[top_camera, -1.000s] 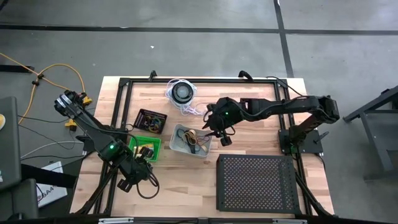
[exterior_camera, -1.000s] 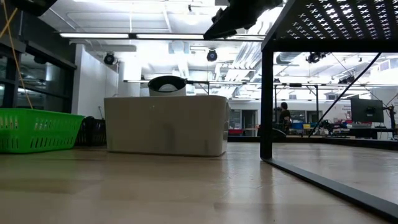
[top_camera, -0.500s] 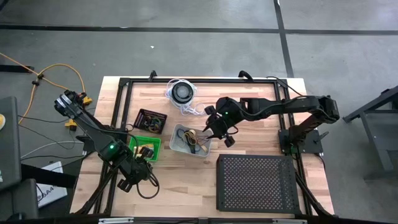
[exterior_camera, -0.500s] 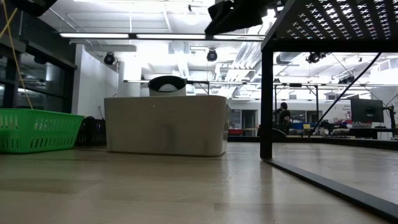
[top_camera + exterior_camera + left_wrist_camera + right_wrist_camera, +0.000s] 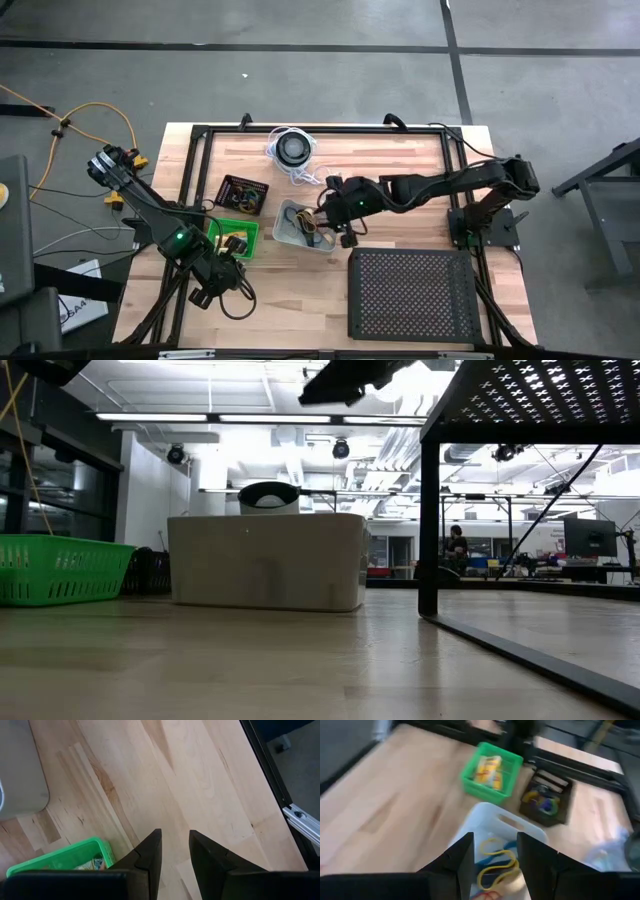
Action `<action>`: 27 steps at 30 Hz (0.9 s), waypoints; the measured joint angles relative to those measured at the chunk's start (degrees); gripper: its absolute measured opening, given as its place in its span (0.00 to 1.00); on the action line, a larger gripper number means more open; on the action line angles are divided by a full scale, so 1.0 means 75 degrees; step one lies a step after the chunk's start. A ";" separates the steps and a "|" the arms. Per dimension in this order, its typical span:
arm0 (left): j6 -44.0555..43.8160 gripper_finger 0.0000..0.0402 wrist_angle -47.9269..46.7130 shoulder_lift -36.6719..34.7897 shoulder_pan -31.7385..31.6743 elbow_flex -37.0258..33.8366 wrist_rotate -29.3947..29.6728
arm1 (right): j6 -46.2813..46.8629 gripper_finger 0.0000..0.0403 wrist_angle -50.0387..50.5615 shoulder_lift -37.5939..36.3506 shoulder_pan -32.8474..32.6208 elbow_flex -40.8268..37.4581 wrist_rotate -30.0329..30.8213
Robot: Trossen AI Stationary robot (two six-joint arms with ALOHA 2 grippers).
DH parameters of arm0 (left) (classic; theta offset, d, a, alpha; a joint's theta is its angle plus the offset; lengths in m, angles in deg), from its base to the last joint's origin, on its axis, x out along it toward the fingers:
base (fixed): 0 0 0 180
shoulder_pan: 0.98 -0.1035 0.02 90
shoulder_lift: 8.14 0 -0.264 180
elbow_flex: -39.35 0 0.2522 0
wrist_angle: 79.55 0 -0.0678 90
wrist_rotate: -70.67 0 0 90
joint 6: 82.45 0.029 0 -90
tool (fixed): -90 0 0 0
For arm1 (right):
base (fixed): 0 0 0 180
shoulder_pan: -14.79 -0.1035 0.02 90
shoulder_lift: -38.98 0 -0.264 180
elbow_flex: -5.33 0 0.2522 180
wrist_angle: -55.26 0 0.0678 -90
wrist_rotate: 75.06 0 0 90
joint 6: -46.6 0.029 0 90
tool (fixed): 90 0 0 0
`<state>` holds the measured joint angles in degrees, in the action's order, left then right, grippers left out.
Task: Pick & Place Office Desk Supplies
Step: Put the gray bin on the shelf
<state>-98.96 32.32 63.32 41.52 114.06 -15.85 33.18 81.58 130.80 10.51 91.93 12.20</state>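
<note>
From above, the light wooden counter point(image 5: 400, 240) carries three small bins: a white plastic bin point(image 5: 290, 232), a green mesh basket point(image 5: 250, 231) and a small black tray point(image 5: 243, 195). The right claw point(image 5: 331, 222) hangs over the white bin; the left claw point(image 5: 222, 270) waits at the counter's near left, beside the green basket. A large black perforated tray point(image 5: 415, 295) and a round black disc with white cord point(image 5: 293, 148) also lie there.

The low view shows the white bin only from the side, so its contents are hidden.

The left wrist view shows bare wood and its two fingers a little apart, pinching nothing.

The right wrist view shows the supplies: two yellow rubber-band loops point(image 5: 495, 861) inside the white bin, yellow packets point(image 5: 488, 770) in the green basket, coloured rings point(image 5: 543, 803) in the black tray. Its fingers are spread, empty.
</note>
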 joint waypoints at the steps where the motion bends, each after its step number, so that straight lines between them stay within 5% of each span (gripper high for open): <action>1: 0.0000 0.23 0.0006 0.0000 0.0000 0.0000 0.0000 | 0.0126 0.34 -0.0046 0.0033 -0.0062 0.0001 0.0311; 6: 0.0000 0.23 0.0043 0.0000 0.0000 0.0000 0.0000 | 0.0610 0.34 0.0920 0.0390 -0.0334 0.0979 0.1802; 16: 0.0000 0.23 0.0135 0.0000 0.0000 0.0000 -0.0003 | 0.1529 0.34 0.2491 0.1926 -0.0552 0.2897 0.1768; 27: 0.0000 0.23 0.0304 0.0000 0.0000 0.0000 0.0000 | 0.2552 0.34 0.1972 0.2846 -0.0758 0.2871 0.1948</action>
<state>-98.96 34.60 63.32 41.52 114.06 -15.85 52.32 96.37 152.14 4.82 113.46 26.82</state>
